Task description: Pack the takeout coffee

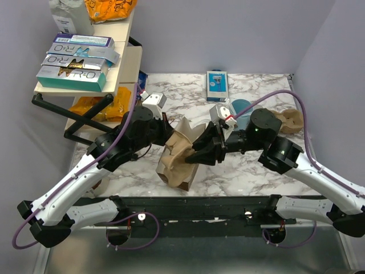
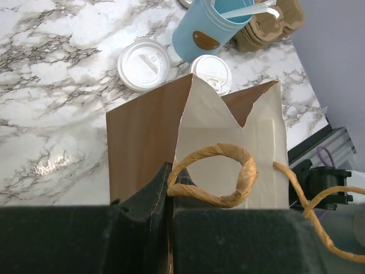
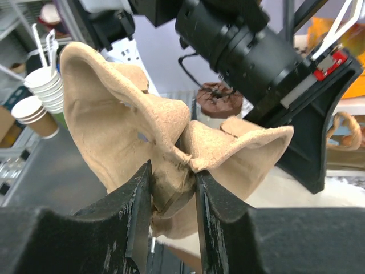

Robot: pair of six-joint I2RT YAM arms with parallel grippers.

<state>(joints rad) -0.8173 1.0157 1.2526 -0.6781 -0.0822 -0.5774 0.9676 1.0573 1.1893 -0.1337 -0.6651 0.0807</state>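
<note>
My left gripper (image 1: 169, 132) (image 2: 169, 178) is shut on the top edge of a brown paper bag (image 1: 178, 174) (image 2: 142, 142), next to its twisted paper handle (image 2: 228, 171). My right gripper (image 1: 198, 149) (image 3: 174, 177) is shut on a brown pulp cup carrier (image 1: 183, 140) (image 3: 114, 103) and holds it at the bag's mouth. In the left wrist view two round white lids (image 2: 144, 64) (image 2: 212, 71) lie beyond the bag, by a light-blue mug (image 2: 208, 28). I cannot tell whether cups sit under them. No cream-tan cup body shows on the table.
A stack of pulp carriers (image 1: 291, 120) (image 2: 268, 25) sits at the right, behind the mug (image 1: 244, 105). A blue box (image 1: 217, 84) lies at the back. A wooden shelf (image 1: 122, 57) with boxes stands at the left. Paper cups (image 3: 34, 108) stand off the table.
</note>
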